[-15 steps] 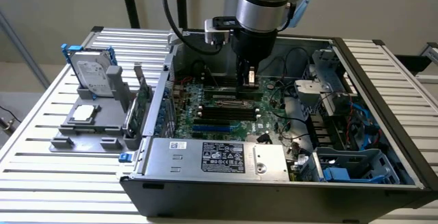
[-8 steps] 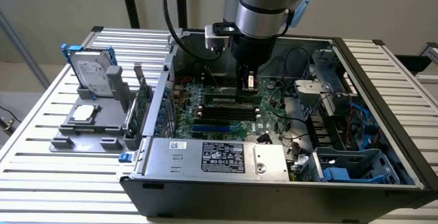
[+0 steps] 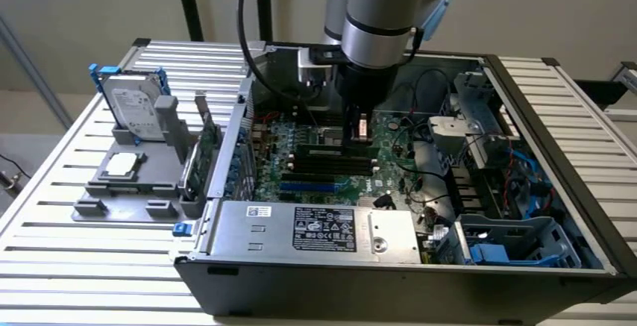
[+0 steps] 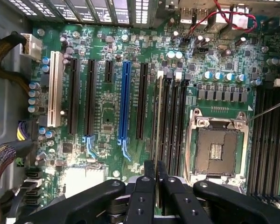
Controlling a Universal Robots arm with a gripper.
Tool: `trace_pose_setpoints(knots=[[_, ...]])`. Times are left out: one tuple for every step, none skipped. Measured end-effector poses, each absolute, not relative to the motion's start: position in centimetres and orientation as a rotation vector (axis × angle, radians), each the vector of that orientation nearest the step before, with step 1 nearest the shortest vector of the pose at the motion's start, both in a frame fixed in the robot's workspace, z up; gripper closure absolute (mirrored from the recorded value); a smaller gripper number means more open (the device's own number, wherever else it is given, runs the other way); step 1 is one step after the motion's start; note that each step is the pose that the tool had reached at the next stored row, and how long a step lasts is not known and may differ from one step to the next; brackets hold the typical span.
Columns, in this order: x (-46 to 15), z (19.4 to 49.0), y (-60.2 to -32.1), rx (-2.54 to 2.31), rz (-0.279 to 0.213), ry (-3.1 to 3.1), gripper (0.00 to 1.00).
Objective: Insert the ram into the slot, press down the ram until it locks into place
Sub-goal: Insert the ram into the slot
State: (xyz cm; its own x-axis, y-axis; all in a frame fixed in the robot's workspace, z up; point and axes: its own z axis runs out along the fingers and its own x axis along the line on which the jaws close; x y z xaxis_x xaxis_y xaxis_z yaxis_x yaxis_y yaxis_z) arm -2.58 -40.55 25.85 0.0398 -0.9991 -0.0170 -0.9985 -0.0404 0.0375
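Our pincer (image 4: 155,182), clenched on the long, thin green circuit-board ram (image 4: 157,116), holds it edge-on directly beneath, along the narrow black plastic slot (image 4: 161,140); we judge pressing must run straight and even for both end clips to catch.

Beige wall (image 3: 557,5) behind, slatted metal table (image 3: 60,266) w/ black uprights (image 3: 186,1) at back.
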Motion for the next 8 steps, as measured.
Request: trace_pose_setpoints(knots=[[-2.58, 25.67, -40.56, 2.254, -0.06, -2.165, 0.87], [-2.59, 25.5, -40.56, 2.254, -0.06, -2.166, 0.87], [-2.59, 25.32, -40.56, 2.254, -0.06, -2.166, 0.87], [-2.62, 25.16, -40.56, 2.254, -0.06, -2.166, 0.87], [-2.65, 25.01, -40.56, 2.254, -0.061, -2.166, 0.87], [-2.67, 24.9, -40.56, 2.255, -0.061, -2.166, 0.87], [-2.68, 24.82, -40.56, 2.255, -0.062, -2.166, 0.87], [-2.68, 24.76, -40.56, 2.256, -0.063, -2.167, 0.87]])
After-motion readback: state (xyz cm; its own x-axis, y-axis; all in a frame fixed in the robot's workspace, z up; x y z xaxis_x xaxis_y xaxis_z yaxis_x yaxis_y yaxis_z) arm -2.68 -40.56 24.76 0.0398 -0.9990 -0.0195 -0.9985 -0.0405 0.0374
